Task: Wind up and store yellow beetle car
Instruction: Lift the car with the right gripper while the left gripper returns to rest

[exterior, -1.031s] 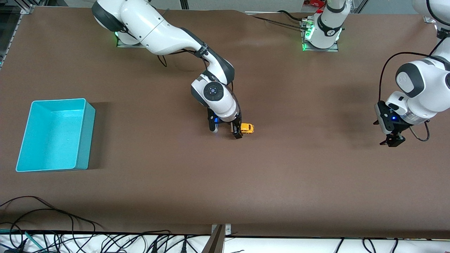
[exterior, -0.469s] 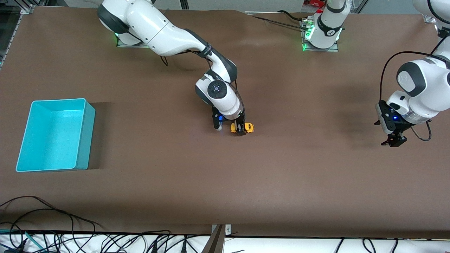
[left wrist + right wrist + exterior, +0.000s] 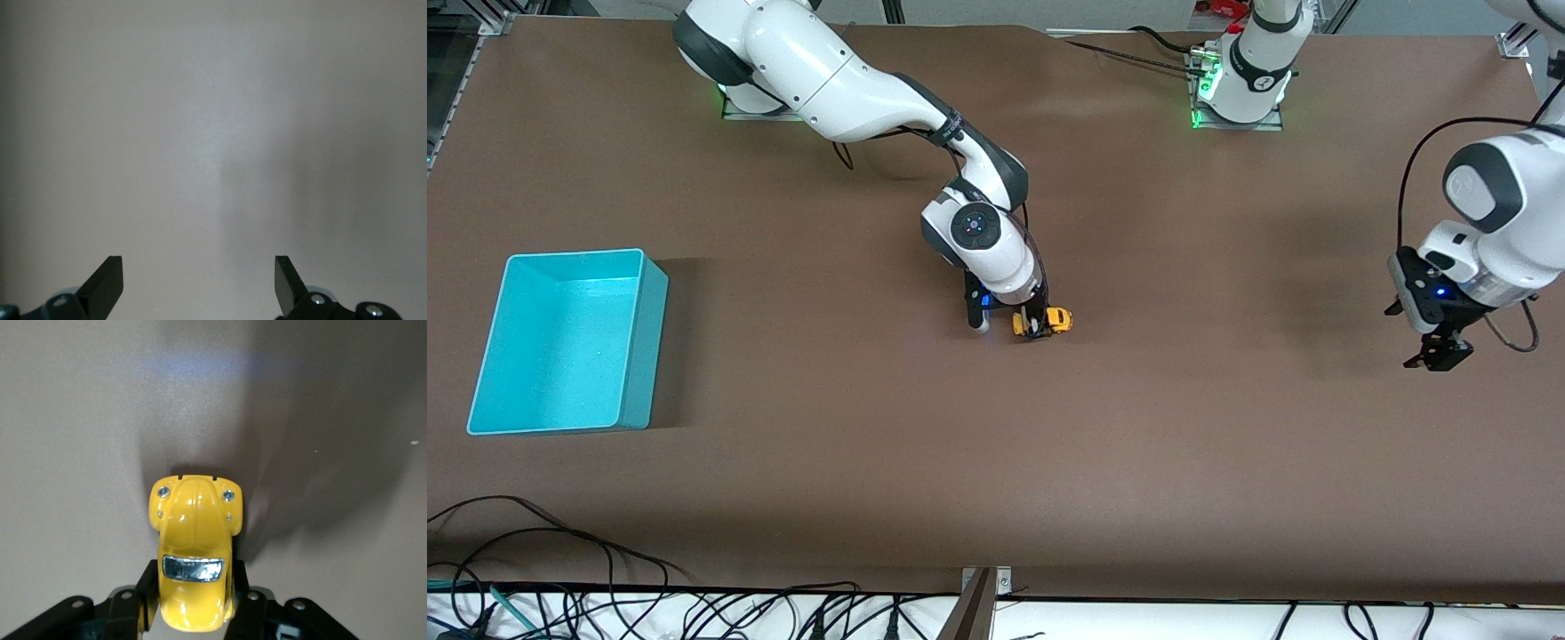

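Observation:
The yellow beetle car (image 3: 1054,320) sits on the brown table near its middle. My right gripper (image 3: 1036,328) is down at the table and shut on the car's rear half. In the right wrist view the car (image 3: 195,547) points away from the wrist, with a black finger (image 3: 148,590) pressed on each side. My left gripper (image 3: 1438,355) is open and empty, hanging over bare table toward the left arm's end. Its wrist view shows only its two fingertips (image 3: 107,283) wide apart over bare table. The turquoise bin (image 3: 627,404) stands at the right arm's end.
Cables lie along the table edge nearest the front camera (image 3: 605,569). A metal bracket (image 3: 980,604) sits at the middle of that edge. Both arm bases stand along the table's top edge.
My right gripper moved toward the car and closed around it. The car shifted slightly. My left gripper drifted a little toward the left arm's end of the table.

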Robot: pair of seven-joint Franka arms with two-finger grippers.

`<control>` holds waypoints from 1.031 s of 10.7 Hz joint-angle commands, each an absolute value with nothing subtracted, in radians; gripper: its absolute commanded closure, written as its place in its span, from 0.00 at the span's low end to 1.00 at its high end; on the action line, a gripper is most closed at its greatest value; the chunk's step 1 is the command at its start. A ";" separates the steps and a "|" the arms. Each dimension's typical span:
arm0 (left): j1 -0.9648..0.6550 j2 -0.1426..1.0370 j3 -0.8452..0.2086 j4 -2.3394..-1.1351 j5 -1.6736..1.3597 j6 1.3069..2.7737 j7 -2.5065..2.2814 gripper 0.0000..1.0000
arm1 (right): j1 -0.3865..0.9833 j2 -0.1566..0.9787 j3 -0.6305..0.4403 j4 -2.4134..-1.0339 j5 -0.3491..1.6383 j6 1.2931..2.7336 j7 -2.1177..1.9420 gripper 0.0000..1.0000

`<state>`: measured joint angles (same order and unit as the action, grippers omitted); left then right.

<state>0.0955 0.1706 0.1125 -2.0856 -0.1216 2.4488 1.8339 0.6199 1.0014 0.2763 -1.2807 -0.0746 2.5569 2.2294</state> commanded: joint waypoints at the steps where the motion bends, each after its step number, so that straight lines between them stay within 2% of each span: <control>1: 0.065 0.060 0.114 -2.095 -0.140 2.386 1.838 0.00 | 0.618 0.964 0.273 -1.256 -0.091 2.482 2.238 0.82; 5: 0.046 -0.075 0.109 -2.082 -0.137 2.231 1.588 0.00 | 0.565 0.847 0.271 -1.256 -0.117 2.337 2.022 0.82; 9: 0.041 -0.144 0.088 -1.991 -0.077 2.002 1.265 0.00 | 0.395 0.761 0.350 -1.258 -0.091 2.157 1.742 0.82; 11: 0.041 -0.158 0.052 -1.901 -0.045 1.834 1.002 0.00 | 0.287 0.724 0.377 -1.256 -0.017 2.057 1.546 0.82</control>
